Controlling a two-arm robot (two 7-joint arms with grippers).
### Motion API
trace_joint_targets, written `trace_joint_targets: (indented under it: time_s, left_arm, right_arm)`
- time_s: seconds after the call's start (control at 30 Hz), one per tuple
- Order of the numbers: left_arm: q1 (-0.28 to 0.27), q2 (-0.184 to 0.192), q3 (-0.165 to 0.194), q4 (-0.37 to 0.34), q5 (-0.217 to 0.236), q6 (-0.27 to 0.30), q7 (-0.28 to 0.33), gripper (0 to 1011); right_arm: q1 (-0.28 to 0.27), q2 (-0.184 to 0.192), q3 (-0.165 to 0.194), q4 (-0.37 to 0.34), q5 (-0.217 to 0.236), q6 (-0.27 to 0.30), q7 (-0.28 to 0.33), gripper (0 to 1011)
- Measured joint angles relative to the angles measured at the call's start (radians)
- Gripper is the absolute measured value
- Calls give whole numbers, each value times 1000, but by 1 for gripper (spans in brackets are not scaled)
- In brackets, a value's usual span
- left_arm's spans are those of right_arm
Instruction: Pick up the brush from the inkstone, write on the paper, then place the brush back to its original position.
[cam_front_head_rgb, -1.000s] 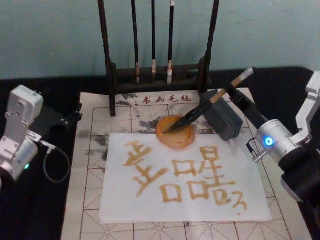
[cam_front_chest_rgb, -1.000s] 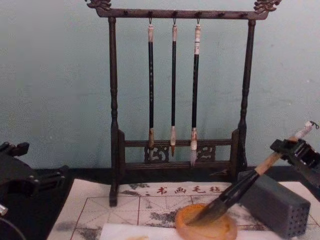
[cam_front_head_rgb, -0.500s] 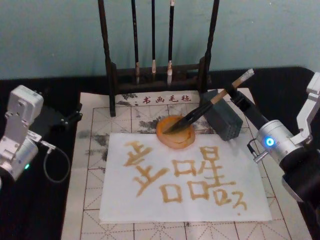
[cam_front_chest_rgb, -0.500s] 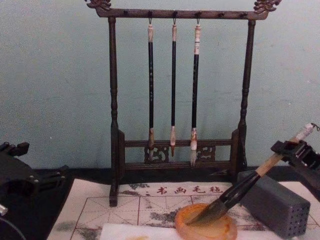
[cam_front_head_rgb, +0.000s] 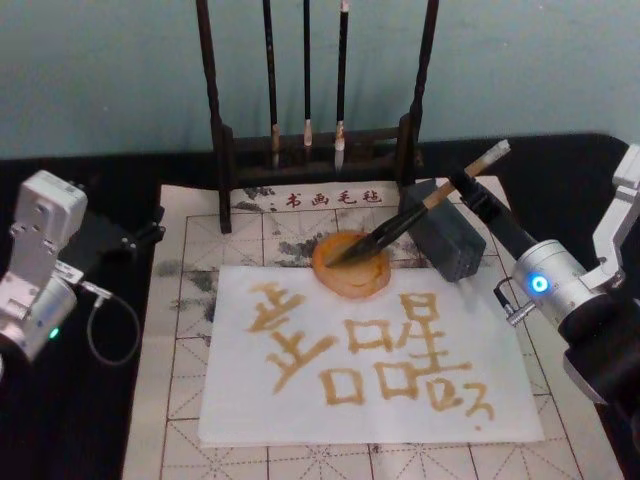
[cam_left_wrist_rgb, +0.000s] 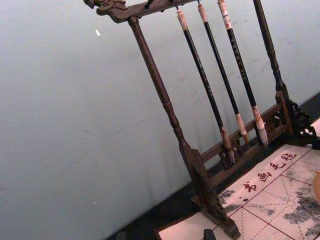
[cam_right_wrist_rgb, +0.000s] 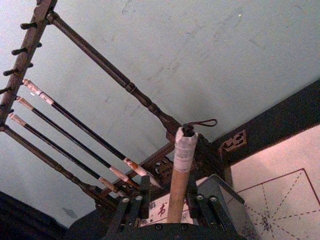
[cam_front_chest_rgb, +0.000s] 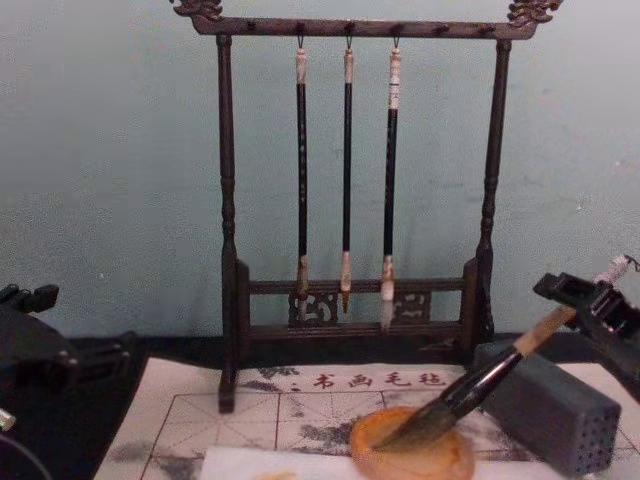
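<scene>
Right gripper (cam_front_head_rgb: 470, 187): releasing the brush (cam_front_head_rgb: 415, 212) near its capped end.
Brush: slants down ahead of it, bristles in the inkstone (cam_front_head_rgb: 350, 264).
Paper (cam_front_head_rgb: 368, 360): already lettered.
Advice: finish the release gently, let the brush rest.
Left gripper (cam_front_head_rgb: 150, 232): parked aside.

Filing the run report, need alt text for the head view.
The right gripper is releasing the slanted brush, bristles resting in the inkstone. The paper below bears amber characters, on a gridded felt mat. The left gripper sits parked at left.
</scene>
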Motion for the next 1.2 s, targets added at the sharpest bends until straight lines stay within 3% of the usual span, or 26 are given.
trace_joint_targets:
  time_s: [0.63, 1.2]
  left_arm:
    - [0, 0, 0, 0, 0, 0, 0, 1001]
    - [0, 0, 0, 0, 0, 0, 0, 1001]
  right_arm:
    - [0, 0, 0, 0, -1, -1, 0, 1000]
    - [6, 2, 0, 6, 8, 1, -11, 1002]
